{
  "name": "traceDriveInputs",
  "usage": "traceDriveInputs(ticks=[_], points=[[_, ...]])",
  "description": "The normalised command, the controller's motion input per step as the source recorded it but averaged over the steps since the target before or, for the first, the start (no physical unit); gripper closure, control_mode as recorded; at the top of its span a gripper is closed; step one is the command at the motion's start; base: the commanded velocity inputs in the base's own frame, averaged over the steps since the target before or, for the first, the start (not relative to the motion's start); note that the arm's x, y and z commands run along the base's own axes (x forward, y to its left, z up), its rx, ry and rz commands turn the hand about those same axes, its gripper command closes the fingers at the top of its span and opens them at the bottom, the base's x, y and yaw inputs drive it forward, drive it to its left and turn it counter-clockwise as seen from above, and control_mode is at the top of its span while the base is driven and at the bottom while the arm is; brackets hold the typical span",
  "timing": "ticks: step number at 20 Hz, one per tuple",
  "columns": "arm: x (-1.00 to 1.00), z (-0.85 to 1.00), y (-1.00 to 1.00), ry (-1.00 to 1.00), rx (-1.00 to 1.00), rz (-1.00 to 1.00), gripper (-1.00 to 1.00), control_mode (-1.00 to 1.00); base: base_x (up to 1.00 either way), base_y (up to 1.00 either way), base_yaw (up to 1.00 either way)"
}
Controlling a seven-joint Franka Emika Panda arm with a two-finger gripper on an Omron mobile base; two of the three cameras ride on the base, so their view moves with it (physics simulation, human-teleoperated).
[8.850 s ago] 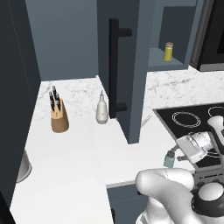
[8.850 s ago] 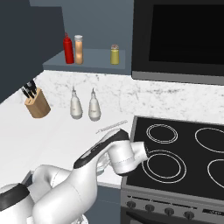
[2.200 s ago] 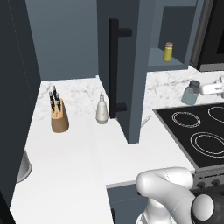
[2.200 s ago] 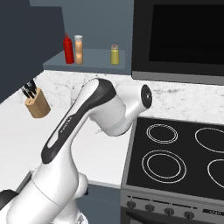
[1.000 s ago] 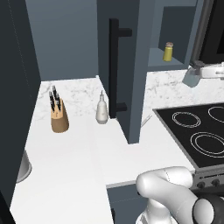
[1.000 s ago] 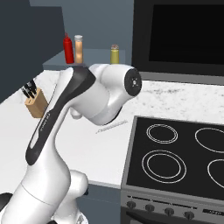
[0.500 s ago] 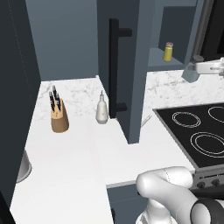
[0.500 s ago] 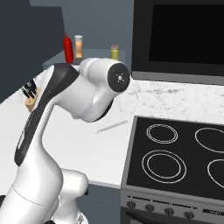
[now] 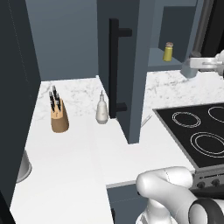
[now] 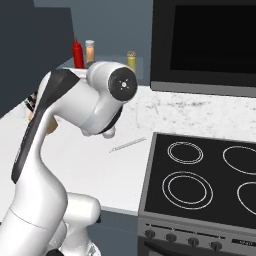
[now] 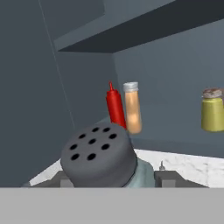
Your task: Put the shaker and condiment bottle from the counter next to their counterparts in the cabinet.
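My gripper (image 11: 116, 177) is shut on the shaker (image 11: 98, 155), a pale blue-green jar with a holed dark grey cap, low in the hand view. In the left base view the gripper (image 9: 195, 65) holds the shaker (image 9: 189, 71) in the air above the counter (image 9: 70, 153), right of the open cabinet (image 9: 131, 52). On the cabinet shelf ahead the orange condiment bottle (image 11: 132, 109) stands touching or nearly touching a red bottle (image 11: 115, 107). The yellow jar (image 11: 213, 110) stands apart to the right. In the right base view my arm hides the gripper.
The cabinet door's black bar handle (image 9: 114, 65) juts out left of the shelf. On the counter stand a white pear-shaped bottle (image 9: 102, 111) and a knife block (image 9: 59, 116), and a thin utensil (image 10: 127, 145) lies there. The black stove top (image 10: 200, 175) lies to the right.
The gripper has carried the shaker up from the counter left of the stove to shelf height. Over the last second it has shifted slightly left toward the cabinet shelf.
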Motion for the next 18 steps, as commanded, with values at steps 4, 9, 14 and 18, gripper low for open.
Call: traceDriveInputs(ticks=[4,9,14,18], points=[[0.28,0.00,0.04,0.00,-0.03,-0.13,1.00,-1.00,0.00,0.00,0.00],[0.33,0.00,0.00,0.00,-0.04,-0.12,1.00,-1.00,0.00,0.00,0.00],[0.44,0.00,0.00,0.00,-0.04,-0.13,1.00,-1.00,0.00,0.00,0.00],[0.42,0.00,0.00,0.00,-0.04,-0.15,1.00,-1.00,0.00,0.00,0.00]])
